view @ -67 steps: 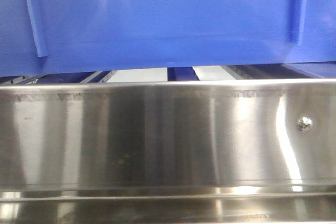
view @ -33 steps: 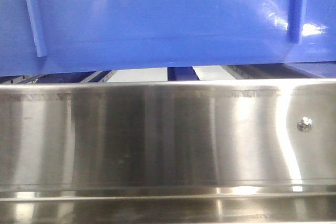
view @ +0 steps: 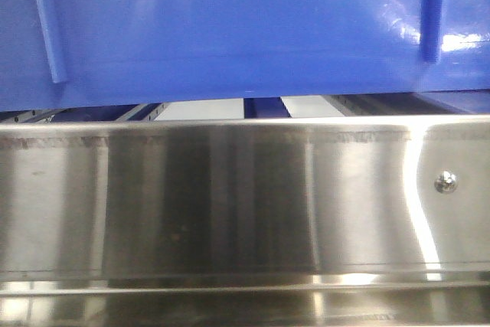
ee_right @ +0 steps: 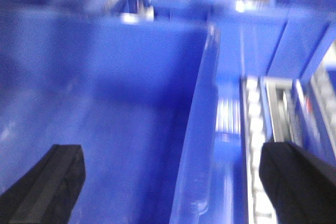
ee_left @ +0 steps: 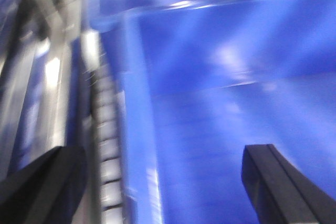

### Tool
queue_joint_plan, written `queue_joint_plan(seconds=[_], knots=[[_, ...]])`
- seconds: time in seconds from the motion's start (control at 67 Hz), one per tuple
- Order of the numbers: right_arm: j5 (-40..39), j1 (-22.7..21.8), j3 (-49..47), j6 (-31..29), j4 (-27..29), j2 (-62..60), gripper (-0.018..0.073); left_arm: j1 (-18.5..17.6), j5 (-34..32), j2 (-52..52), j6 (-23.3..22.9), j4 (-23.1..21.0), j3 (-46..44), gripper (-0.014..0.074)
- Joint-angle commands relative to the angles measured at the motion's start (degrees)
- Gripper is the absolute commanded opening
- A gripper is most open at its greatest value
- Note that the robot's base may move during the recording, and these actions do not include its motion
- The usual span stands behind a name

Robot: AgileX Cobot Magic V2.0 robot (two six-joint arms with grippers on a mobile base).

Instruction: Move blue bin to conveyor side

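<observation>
Front-facing view: I note the blue bin (view: 230, 28) above a steel rail (view: 230, 197). Left tool (ee_left: 163, 182) and right tool (ee_right: 176, 182) both gape wide, each straddling a bin wall.

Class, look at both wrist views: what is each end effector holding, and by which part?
Nothing is clamped. The left end effector and right end effector are both open, each straddling a side wall of the blue bin.

Left gripper (ee_left: 163, 153): two matte blk fingers (ee_left: 44, 184), blocky, squared tips, flat sides, motion-blurred. Right gripper (ee_right: 173, 150): same blk fingers (ee_right: 294, 179), thick, angular, w/ bevelled top edges. Finer detail too blurred to tell.
</observation>
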Motion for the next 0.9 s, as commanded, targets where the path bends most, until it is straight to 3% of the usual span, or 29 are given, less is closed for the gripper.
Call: queue_joint_plan(seconds=[0.0,0.179,0.254,0.433,0.881], knots=[[3.8,0.3,-2.9,-0.6,-0.3,2.6,0.0559,-0.3,0.8,1.9,-1.4,0.3,-1.1,0.0498],[5.9,0.3,-6.3,-0.3,-6.1,7.1,0.0559,2.4,1.9,4.6,-1.4,-4.2,-1.1,0.0498],[5.9,0.4,-6.6,0.6,-6.1,7.7,0.0559,4.0,2.8,5.1,-1.0,-4.4,-1.1,0.0498],[5.9,1.5,-6.6,2.1,-6.1,8.4,0.0559,7.4,4.2,6.0,5.0,-8.3,-1.1,0.0498],[5.9,1.5,-6.5,4.5,-8.4,14.3,0.0559,7.7,4.2,11.3,5.3,-6.8,-1.1,0.0498]])
